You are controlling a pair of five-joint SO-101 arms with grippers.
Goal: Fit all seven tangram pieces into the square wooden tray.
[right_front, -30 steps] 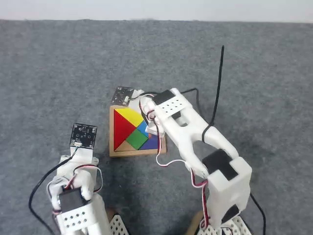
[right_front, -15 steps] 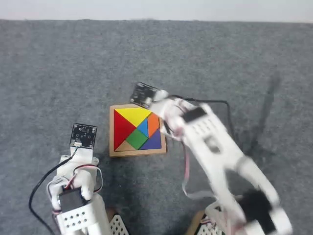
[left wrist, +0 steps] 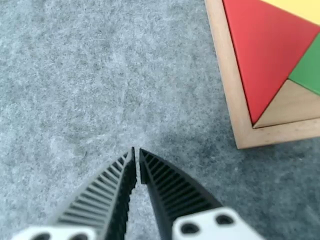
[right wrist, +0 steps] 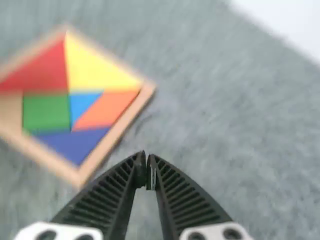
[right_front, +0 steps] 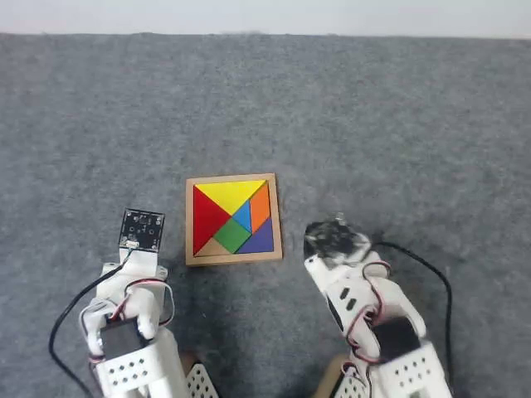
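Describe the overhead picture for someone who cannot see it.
A square wooden tray packed with bright tangram pieces lies mid-table on a grey mat. Below it in the picture sit the white left arm and right arm, one to each side, clear of the tray.

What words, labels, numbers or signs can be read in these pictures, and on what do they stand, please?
None can be read.
The square wooden tray and its coloured tangram pieces are plain; the grey felt table bears no print.
Any marks on the black board at the left arm's wrist are too small to read.
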